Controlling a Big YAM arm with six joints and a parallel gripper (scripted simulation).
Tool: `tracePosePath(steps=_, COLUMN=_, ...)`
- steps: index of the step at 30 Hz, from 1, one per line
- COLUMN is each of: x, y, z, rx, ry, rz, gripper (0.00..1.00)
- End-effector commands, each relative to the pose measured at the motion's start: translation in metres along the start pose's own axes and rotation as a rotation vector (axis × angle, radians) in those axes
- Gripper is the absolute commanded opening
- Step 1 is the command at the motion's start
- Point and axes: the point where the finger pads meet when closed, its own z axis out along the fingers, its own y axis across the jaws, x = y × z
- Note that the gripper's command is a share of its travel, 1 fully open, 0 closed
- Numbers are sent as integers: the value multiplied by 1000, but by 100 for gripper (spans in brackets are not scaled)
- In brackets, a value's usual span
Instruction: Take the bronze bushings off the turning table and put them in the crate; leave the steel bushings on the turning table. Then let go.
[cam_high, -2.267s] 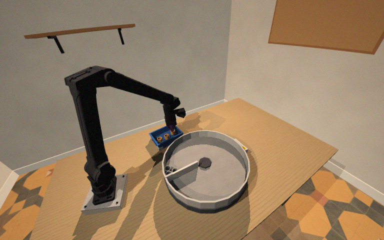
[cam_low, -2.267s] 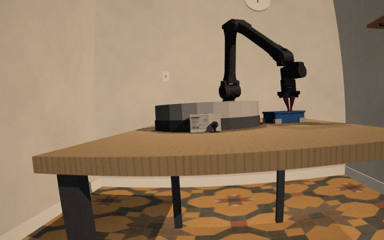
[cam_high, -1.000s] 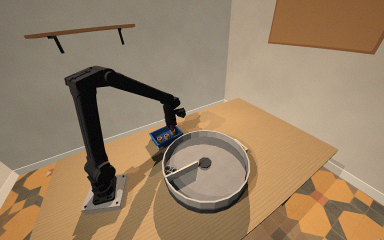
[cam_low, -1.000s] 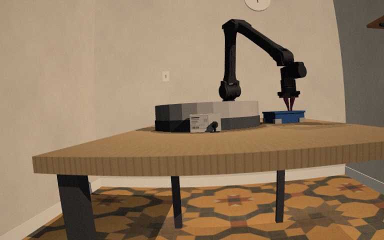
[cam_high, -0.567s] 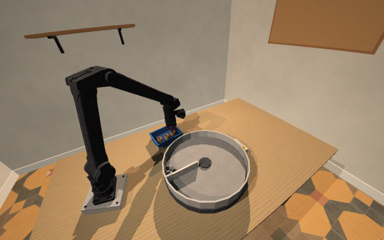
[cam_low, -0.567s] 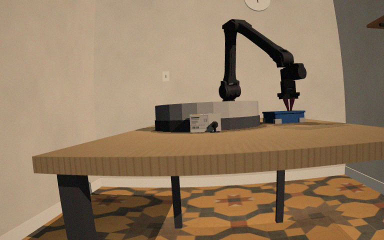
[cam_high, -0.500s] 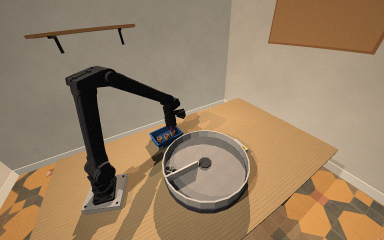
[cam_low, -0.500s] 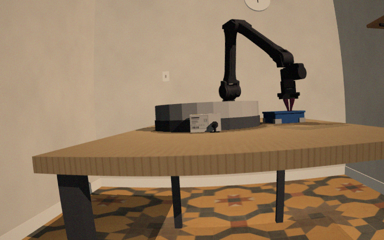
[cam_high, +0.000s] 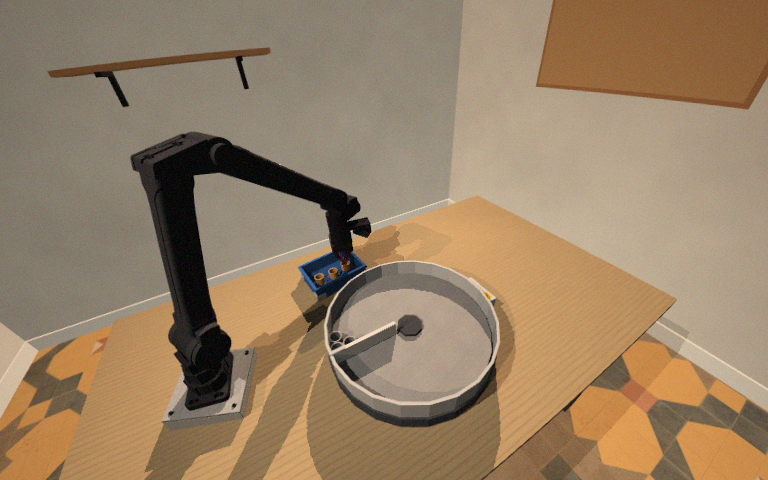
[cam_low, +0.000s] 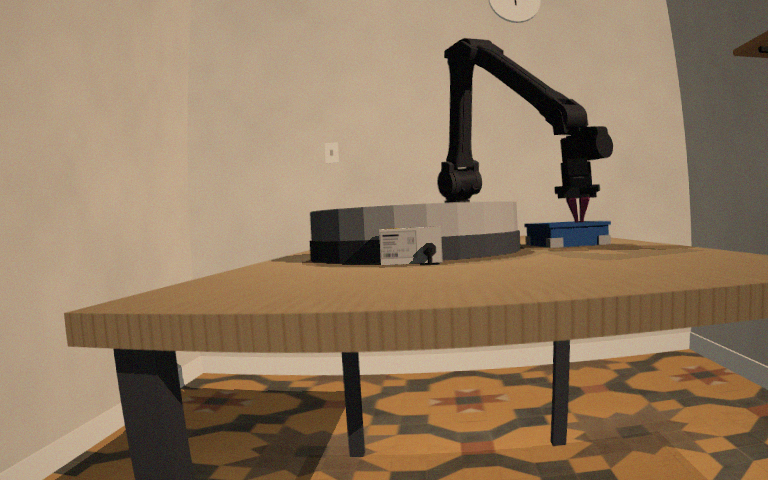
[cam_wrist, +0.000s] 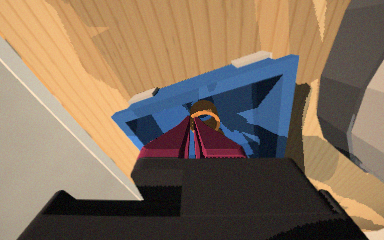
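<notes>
The blue crate stands beside the turning table. My gripper points down into the crate near its right end in the top view. It is shut on the thin wall of an upright bronze bushing. The gap under that bushing is hidden. Two more bronze bushings stand upright in the crate. Several steel bushings sit close together on the turning table, at its left edge against the divider bar.
The turning table has a high round wall, a pale divider bar and a dark centre hub. A small white labelled box stands against its outer wall. The crate's right end is close to that wall.
</notes>
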Motion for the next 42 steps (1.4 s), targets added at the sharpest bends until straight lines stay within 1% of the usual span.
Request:
tracePosePath(steps=1, x=-1, y=-8, z=9, rx=12, ry=10, rz=-2, gripper=0)
tracePosePath(steps=42, x=-2, y=-7, z=14, rx=10, ry=8, rz=-2, gripper=0)
